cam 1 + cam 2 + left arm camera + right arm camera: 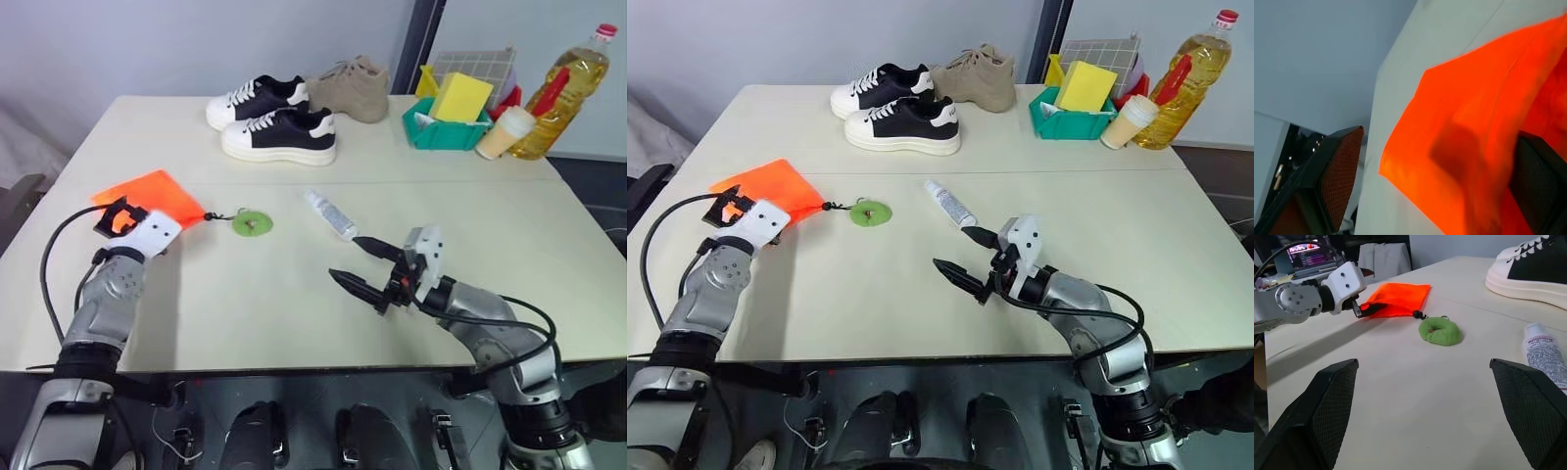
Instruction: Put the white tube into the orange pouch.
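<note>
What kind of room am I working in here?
Likely a lab or test room: a plain table staged with unrelated props like sneakers and an oil bottle, plus a lit monitor behind.

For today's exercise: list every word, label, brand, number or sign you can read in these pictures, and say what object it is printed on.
No text can be read.
White tube: lines of dark print on its label, too small and blurred to read.
Yellow oil bottle: no legible label.
Black-and-white sneakers: no brand mark legible.
Screen behind the table: coloured lines, unreadable.
</note>
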